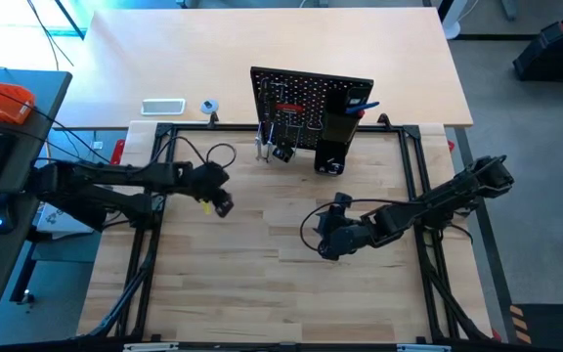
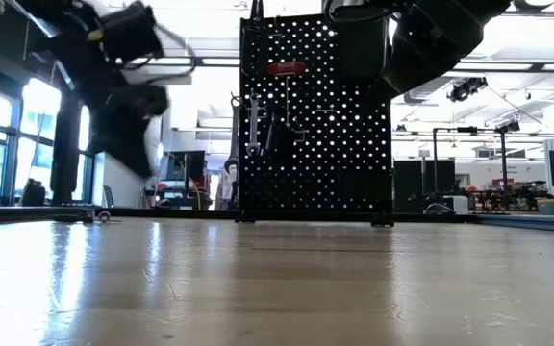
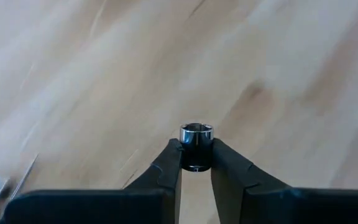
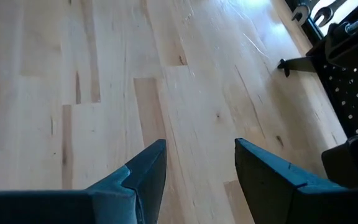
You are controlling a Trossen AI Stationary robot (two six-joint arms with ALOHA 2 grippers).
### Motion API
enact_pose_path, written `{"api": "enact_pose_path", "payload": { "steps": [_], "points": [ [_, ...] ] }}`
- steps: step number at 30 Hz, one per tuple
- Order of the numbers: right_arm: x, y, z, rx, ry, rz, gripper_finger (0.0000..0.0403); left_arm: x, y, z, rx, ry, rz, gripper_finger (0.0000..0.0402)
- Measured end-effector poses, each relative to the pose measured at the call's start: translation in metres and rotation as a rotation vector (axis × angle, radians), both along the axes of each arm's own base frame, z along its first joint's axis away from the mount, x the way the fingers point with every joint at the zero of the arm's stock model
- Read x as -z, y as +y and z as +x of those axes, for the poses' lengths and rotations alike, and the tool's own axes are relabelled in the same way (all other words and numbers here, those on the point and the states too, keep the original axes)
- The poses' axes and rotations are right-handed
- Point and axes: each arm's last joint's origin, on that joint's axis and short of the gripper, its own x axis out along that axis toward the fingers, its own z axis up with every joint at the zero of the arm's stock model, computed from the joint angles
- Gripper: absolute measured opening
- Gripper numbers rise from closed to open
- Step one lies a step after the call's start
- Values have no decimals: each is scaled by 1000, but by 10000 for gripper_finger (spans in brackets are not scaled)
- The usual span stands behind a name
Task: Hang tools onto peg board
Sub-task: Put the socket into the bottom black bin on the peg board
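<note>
left wrist view only: black-and-silver bar [image 3: 196, 147] between left gripper [image 3: 196, 163] fingers

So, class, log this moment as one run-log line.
left pincer: shut on socket | right pincer: open, empty | board: upright

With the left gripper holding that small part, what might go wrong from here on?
1. The left gripper pinches the small black-and-silver cylindrical piece only at its fingertips; a fast swing might shake it loose.
2. The upright black perforated peg board already carries several tools on its hooks, so placing another may knock one off.
3. The right gripper hovers open above the light wooden table near the board's front, possibly crowding the left arm's approach.
</note>
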Motion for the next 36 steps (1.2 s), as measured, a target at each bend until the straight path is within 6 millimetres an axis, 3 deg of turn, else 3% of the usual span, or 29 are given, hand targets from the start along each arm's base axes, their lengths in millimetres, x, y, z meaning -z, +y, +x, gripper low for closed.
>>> {"api": "enact_pose_path", "payload": {
  "steps": [12, 18, 25, 36],
  "points": [
    [-16, 4, 14, -113, -139, -155, 183, -64, -10, 44, 246, -540, 80, 46],
    [-34, 10, 22, -148, -266, -345, 183, -85, -19, 56, 322, -796, 89, 46],
    [-54, 14, 26, -166, -365, -526, 183, -79, -29, 81, 412, -951, 24, 46],
    [-56, 13, 27, -183, -356, -583, 183, -56, -33, 114, 482, -1137, -104, 48]
  ]
}}
